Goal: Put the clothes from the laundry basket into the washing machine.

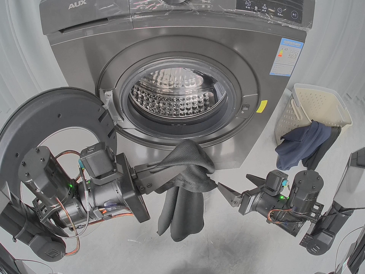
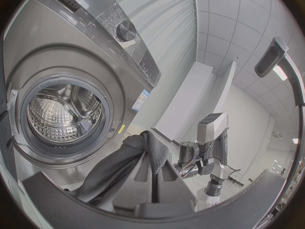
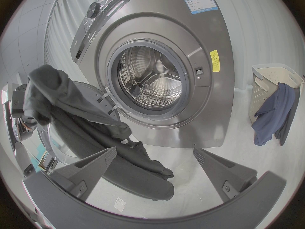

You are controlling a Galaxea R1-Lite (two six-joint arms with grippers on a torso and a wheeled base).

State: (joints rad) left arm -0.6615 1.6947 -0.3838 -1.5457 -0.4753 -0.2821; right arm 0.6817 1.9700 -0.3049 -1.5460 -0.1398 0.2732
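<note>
- Low before the open washing machine (image 1: 235, 58), I have the left end effector (image 1: 173, 176) clamped on one dark grey garment (image 1: 186, 195), below the rim of the drum (image 1: 173, 92) opening.
- From the head view, cloth covers the fingertips. The garment bunches over them and its longer part hangs straight down toward the floor (image 1: 235, 240).
- On the left wrist view, I get what the cloth hides from above: the left end effector (image 2: 153, 169) has its two fingers pressed together with a thin slit between them, and the garment (image 2: 127, 156) is draped over their tips.
- Over on the right wrist view, I see the same garment (image 3: 79, 112) from the side as a long drape. I cannot tell whether its lower end touches the floor.
- The right end effector (image 1: 234, 182) sits just beside the hanging garment, its jaws spread wide and holding nothing. The right wrist view confirms the wide gap (image 3: 154, 150).
- The machine door (image 1: 49, 111) is swung fully open to the left, behind the left arm.
- The laundry basket (image 1: 323, 92) stands on the floor at the machine's right, well apart from both end effectors. A blue garment (image 1: 300, 141) and a darker one (image 1: 323, 145) hang over its front rim, touching each other.
- Both wrist views look into the drum and I see bare metal.
- My count: one machine, one basket, two end effectors, and three garments (one gripped, two on the basket).
</note>
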